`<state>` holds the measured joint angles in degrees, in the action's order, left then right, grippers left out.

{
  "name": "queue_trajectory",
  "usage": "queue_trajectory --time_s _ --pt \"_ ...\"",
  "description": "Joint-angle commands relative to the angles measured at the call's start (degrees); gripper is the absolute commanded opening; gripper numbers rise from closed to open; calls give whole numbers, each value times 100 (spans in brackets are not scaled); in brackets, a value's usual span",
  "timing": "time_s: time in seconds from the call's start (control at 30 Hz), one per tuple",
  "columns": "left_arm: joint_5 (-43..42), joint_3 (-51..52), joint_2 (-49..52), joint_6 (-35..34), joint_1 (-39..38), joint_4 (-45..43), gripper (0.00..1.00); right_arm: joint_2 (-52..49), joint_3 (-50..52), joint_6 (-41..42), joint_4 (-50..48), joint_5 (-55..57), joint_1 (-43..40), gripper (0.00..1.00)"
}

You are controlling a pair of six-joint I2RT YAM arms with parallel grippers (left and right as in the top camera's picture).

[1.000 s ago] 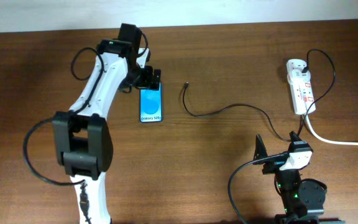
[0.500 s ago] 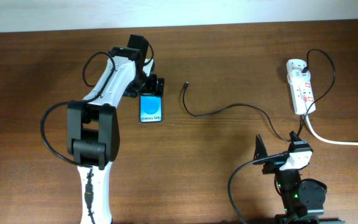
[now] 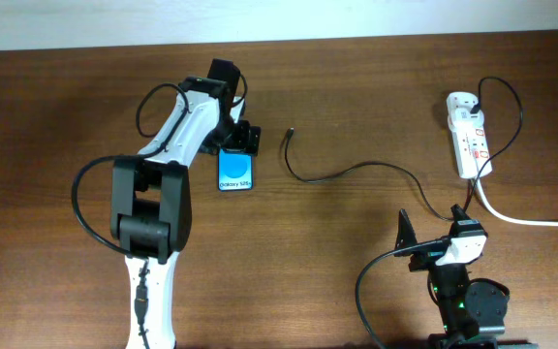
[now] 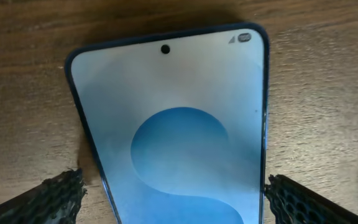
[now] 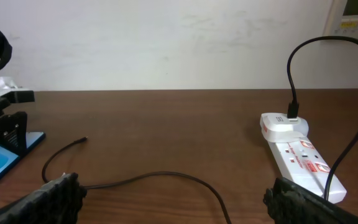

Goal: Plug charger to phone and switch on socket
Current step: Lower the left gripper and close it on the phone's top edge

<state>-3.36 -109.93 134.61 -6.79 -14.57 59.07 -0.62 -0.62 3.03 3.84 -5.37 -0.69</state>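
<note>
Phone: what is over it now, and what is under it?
The open left gripper is over the far end of the phone, one finger at each side. The phone lies on the table; its underside is covered.

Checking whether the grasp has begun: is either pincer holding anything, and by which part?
Nothing is held. The left pincer stands open astride the phone, fingers beside its long edges, not clamped. The right pincer is open and empty.

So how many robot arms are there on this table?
2. The left arm stretches out over the phone; the right arm sits folded at its base, nearer the socket. None seems hidden.
</note>
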Motion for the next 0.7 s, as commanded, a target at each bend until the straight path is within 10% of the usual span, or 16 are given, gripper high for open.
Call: queue_trajectory --time_s 0.0,0.4,0.67 --pt "-103 72 50 -304 -20 -9 99 42 31 31 26 7 31 98" --pt "37 494 50 -433 -131 -116 98 42 31 31 26 7 31 98" --pt "39 511 50 -435 -131 -203 78 42 31 31 26 7 31 98"
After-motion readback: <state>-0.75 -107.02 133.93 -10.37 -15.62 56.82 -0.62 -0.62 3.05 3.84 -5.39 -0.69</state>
